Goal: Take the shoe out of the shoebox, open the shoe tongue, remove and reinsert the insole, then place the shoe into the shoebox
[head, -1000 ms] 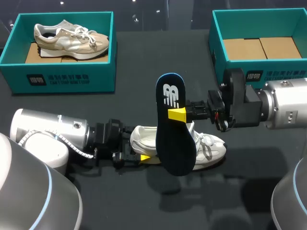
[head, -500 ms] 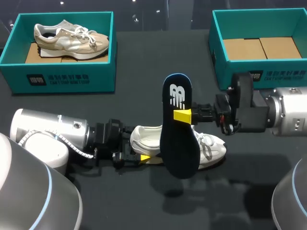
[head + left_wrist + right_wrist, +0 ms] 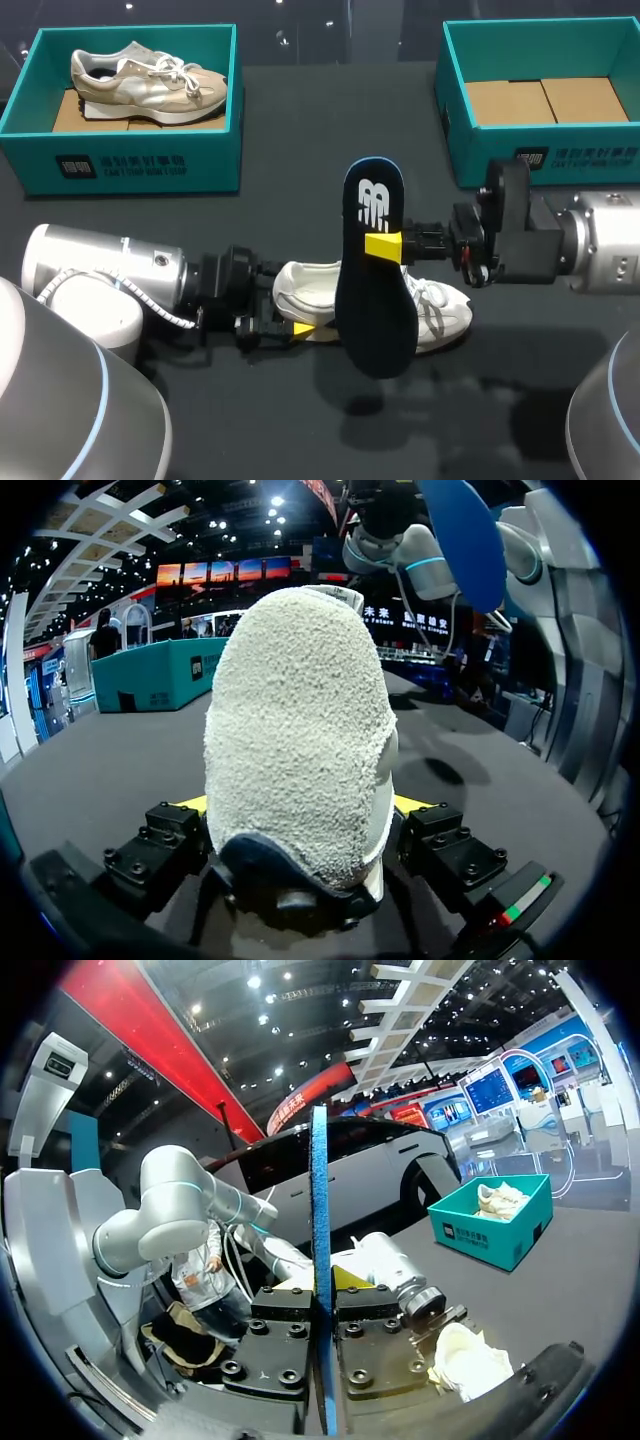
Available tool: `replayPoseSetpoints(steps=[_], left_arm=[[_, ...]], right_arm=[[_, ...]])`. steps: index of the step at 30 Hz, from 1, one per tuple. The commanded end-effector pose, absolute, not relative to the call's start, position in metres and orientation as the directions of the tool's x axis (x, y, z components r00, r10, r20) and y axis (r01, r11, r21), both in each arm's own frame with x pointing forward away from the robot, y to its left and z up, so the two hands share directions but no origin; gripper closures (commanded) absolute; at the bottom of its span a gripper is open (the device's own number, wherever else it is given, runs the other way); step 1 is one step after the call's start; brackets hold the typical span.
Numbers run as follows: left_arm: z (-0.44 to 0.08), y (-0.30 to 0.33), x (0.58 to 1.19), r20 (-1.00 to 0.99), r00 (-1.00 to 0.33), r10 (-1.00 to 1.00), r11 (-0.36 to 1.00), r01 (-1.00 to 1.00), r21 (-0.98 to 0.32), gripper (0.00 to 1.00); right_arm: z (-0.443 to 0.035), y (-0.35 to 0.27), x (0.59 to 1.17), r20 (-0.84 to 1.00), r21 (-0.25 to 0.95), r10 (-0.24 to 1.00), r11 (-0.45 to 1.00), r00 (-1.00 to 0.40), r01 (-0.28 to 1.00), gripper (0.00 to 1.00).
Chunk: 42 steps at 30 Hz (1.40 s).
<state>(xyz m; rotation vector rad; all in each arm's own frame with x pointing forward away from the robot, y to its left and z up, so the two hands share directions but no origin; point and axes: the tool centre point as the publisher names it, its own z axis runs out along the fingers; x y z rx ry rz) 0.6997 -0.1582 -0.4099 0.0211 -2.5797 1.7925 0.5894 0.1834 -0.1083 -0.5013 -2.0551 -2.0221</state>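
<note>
Dark table [image 3: 300, 120] lies bare around the two grippers and the white shoe, with open surface from them out to the two teal boxes at the far edge and back to the near edge. At the middle, the left gripper [image 3: 289, 312] is closed on the heel of the white shoe [image 3: 440, 312], one finger on each side. The shoe rests on its sole, with its toe pointing away from that gripper and towards the right arm. Above the shoe's middle, the right gripper [image 3: 383, 247] is pinched narrow on one long edge of the dark blue insole [image 3: 375, 310]. It holds the insole upright and raised off the shoe, with one end above the fingers and the other below them. Well beyond the left gripper, the left box [image 3: 130, 165] holds a beige shoe [image 3: 150, 80]. The right box [image 3: 540, 25] shows its cardboard floor, and its front wall stands just behind the right arm's wrist.
</note>
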Motion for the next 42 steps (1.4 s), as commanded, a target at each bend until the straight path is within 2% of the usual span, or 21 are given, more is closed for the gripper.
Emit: replayPoseSetpoints(steps=[1,10,14,34,42], left_arm=[[-0.403,-0.156,0.702,0.012,-1.000,-0.003,0.370,-0.012,-0.929,0.00],[-0.399,-0.141,0.703,-0.003,-0.999,0.044,0.463,0.023,-0.886,0.00],[-0.391,-0.126,0.704,0.023,-0.997,0.077,0.599,0.028,-0.800,0.00],[-0.391,-0.126,0.704,0.023,-0.997,0.077,0.599,0.028,-0.800,0.00],[-0.365,-0.121,0.712,-0.010,-0.997,0.083,0.767,0.070,-0.638,0.00]], right_arm=[[-0.108,0.183,0.587,0.384,0.923,0.095,-0.003,-0.918,0.386,1.00],[-0.108,0.183,0.587,0.384,0.923,0.095,-0.003,-0.918,0.386,1.00],[-0.108,0.183,0.587,0.384,0.923,0.095,-0.003,-0.918,0.386,1.00],[-0.108,0.183,0.587,0.384,0.923,0.095,-0.003,-0.918,0.386,1.00],[-0.108,0.183,0.587,0.384,0.923,0.095,-0.003,-0.918,0.386,1.00]])
